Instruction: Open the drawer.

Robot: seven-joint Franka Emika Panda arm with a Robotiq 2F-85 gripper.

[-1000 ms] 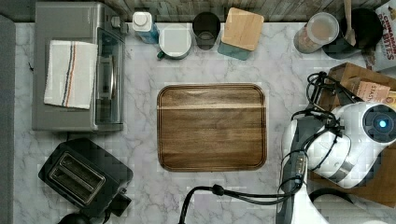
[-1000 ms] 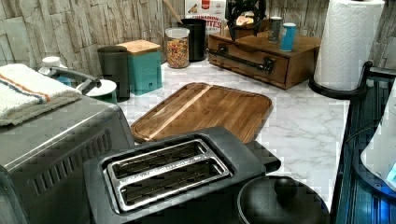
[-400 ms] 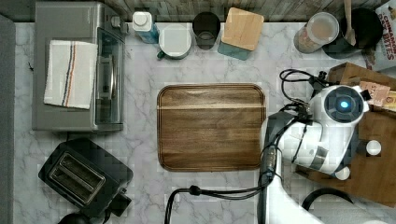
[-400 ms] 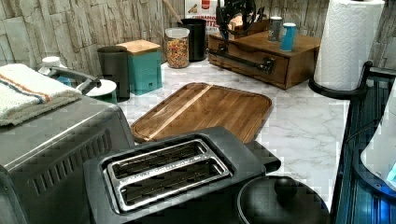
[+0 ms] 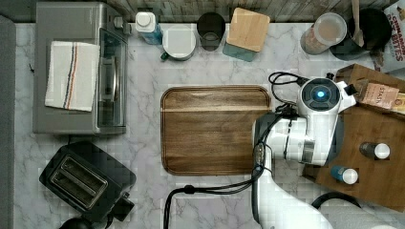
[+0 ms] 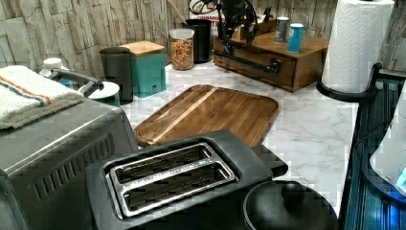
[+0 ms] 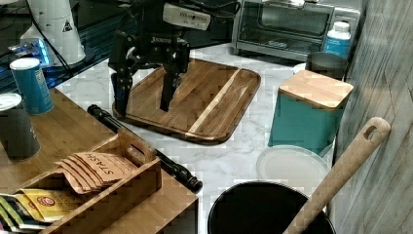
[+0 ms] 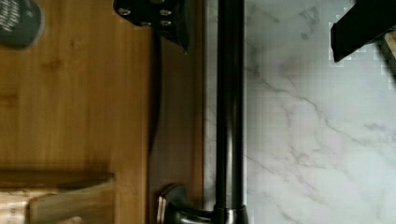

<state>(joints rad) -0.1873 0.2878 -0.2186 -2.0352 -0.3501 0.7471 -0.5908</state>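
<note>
Drawer (image 6: 253, 64) front and its long black bar handle (image 6: 246, 61) face the marble bench (image 6: 306, 129) in the left view, set in a wooden cabinet (image 6: 306, 48) at the back, on the left view's right of a cereal jar (image 6: 182, 48) and left of a paper towel roll (image 6: 356, 45); the front looks flush with the cabinet, and the dark pincer (image 6: 234, 36) hangs just above the handle's far end. In the top view the cabinet (image 5: 377, 138) sits at the top view's right edge of the bench (image 5: 143, 124), with the white arm (image 5: 310, 133) reaching over its inner edge beside the dark wooden tray board (image 5: 216, 130); two small bottles stand on the cabinet top. In the right view the pincer (image 7: 143, 105) is spread wide open, its two fingers (image 7: 168, 92) pointing down, one over the handle (image 7: 146, 146) near its far end and the other over the tray board (image 7: 195, 97), gripping nothing. A box of tea sachets (image 7: 97, 170) rests on the cabinet top just behind the handle. In the wrist view the handle (image 8: 229, 107) runs between the two fingertips (image 8: 163, 16), one over the wooden top and the other over the marble, neither touching the bar.
</note>
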